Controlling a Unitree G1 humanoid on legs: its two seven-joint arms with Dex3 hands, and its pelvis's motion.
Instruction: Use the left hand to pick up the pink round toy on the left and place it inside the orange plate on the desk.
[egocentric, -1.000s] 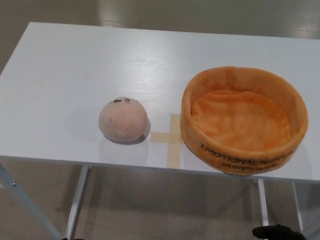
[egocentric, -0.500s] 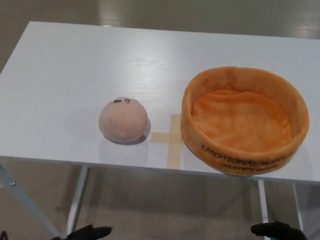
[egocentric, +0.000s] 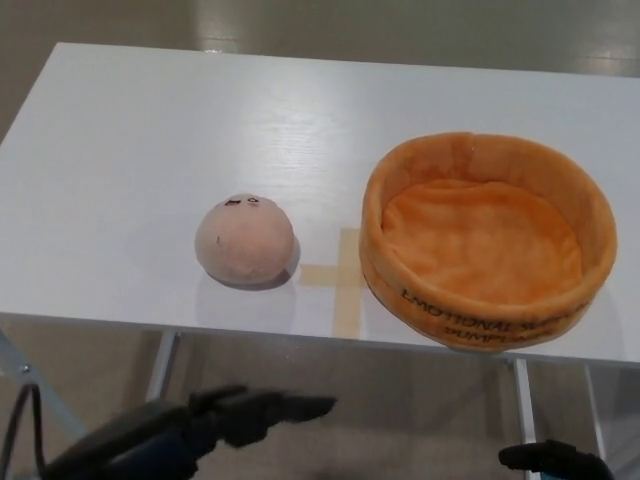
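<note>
The pink round toy (egocentric: 245, 240) sits on the white desk (egocentric: 150, 150), left of centre near the front edge, with a small dark face on top. To its right stands the orange plush plate (egocentric: 488, 240), a round soft basket with black lettering on its front wall and nothing inside. My left hand (egocentric: 250, 411) is low in the picture, below the desk's front edge and under the toy, open with its fingers pointing right. Only a sliver of my right hand (egocentric: 550, 460) shows at the bottom right.
A tan tape cross (egocentric: 340, 275) marks the desk between the toy and the plate. The desk's metal legs (egocentric: 155, 400) and a beige floor show beneath the front edge.
My left hand and forearm have risen into the picture from the bottom left and now reach further right below the desk edge. The toy, the plate and my right hand have stayed put.
</note>
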